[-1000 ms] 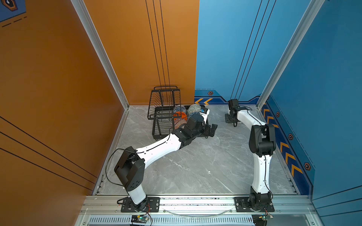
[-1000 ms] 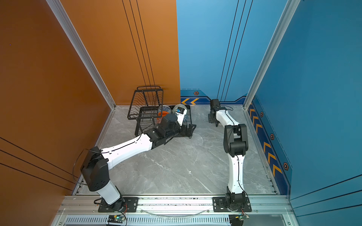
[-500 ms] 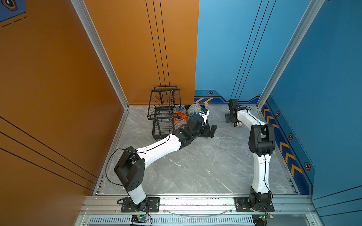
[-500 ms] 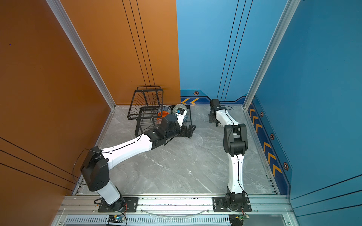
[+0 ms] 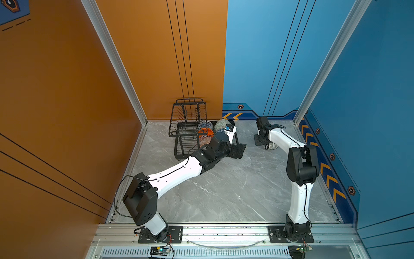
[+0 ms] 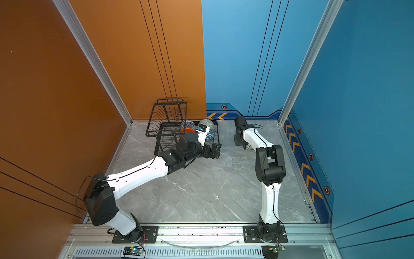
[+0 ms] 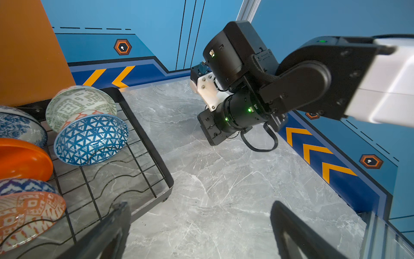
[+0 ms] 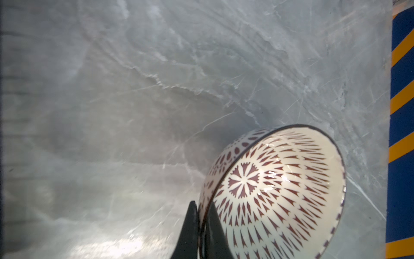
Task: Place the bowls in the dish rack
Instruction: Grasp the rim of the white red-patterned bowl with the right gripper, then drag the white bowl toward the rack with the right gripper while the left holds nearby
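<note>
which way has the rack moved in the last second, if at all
No. In both top views the rack keeps its place, handle under the black lines on the orange wall, left of the yellow chevrons.

We see a black wire rack (image 7: 146, 139). The pale green bowl (image 7: 78, 105) carries a grey-green maze pattern. The blue triangle bowl (image 7: 91, 139) is blue on white, and so is the floral bowl (image 7: 18, 130). The orange bowl (image 7: 22, 159) is plain and glossy, and the orange-and-white bowl (image 7: 29, 213) bears geometric figures. The cream bowl (image 8: 275, 192) has dark red darts fanning from a central rosette, and a dark rim line. The worktop (image 7: 224, 190) is grey marble, veined white.
</note>
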Robot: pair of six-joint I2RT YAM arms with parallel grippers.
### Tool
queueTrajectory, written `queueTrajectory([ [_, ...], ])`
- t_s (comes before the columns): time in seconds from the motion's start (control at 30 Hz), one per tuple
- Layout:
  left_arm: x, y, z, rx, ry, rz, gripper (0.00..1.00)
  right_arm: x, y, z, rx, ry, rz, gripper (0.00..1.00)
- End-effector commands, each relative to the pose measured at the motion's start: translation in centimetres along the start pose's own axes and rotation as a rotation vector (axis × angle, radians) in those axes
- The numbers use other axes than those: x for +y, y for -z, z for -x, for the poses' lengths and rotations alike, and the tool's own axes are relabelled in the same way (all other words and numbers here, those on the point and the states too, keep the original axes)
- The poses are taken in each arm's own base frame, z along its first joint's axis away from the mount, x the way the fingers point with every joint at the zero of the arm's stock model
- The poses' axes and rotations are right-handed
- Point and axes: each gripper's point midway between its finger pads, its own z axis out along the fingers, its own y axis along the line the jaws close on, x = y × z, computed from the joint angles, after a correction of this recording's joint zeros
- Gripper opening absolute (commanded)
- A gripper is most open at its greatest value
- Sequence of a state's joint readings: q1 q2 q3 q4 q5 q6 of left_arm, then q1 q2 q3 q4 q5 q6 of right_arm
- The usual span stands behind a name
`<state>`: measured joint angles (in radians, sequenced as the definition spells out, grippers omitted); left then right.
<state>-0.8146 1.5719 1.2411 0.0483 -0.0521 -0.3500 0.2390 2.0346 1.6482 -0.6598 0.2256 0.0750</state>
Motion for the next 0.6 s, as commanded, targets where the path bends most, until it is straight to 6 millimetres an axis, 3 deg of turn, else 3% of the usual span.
queueTrajectory([
  [0.0, -0.5, 1.7, 0.5, -0.040, 0.027, -0.010, 0.98, 0.1, 4.1, -0.4, -0.037, 0.010, -0.048, 0.00],
  [0.23, -0.3, 4.6, -0.4, -0.078, 0.058, -0.009, 0.98, 4.0, 7.3, -5.8, 0.004, 0.090, -0.006, 0.00],
  [0.3, -0.2, 5.4, -0.1, -0.096, 0.063, -0.006, 0.98, 5.1, 7.7, -7.2, 0.018, 0.110, 0.012, 0.00],
  [0.33, 0.4, 5.5, -1.5, -0.076, 0.063, 0.008, 0.98, 5.8, 7.9, -7.9, 0.023, 0.121, 0.023, 0.00],
  [0.57, 1.3, 7.0, -2.6, -0.091, 0.083, 0.022, 0.98, 9.1, 8.5, -11.3, 0.054, 0.191, 0.044, 0.00],
])
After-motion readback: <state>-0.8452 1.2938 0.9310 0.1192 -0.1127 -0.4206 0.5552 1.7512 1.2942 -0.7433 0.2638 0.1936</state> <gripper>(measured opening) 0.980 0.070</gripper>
